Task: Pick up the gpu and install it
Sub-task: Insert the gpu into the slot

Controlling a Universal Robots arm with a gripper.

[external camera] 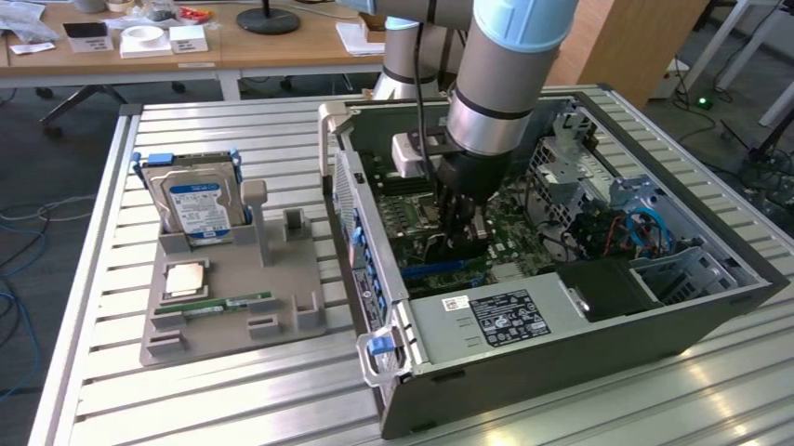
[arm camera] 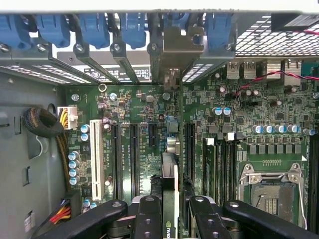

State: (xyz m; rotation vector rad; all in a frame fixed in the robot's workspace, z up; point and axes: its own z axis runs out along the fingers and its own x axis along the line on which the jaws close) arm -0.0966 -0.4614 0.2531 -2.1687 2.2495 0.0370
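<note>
Fingers (arm camera: 148, 219) clamp the gpu (arm camera: 170, 184) edge-down over the motherboard (arm camera: 259, 109), bracket toward the rear wall of the case (external camera: 559, 362), ready for a slot.

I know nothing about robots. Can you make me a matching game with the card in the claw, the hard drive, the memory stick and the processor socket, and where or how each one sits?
Things:
1. gpu
2. hard drive
3. memory stick
4. processor socket

Places or states:
A. standing upright in the grey holder
B. lying flat on the grey holder
C. clamped edge-on in the gripper, inside the computer case
D. empty, on the motherboard

Pairs: 1-C, 2-A, 3-B, 4-D
</note>
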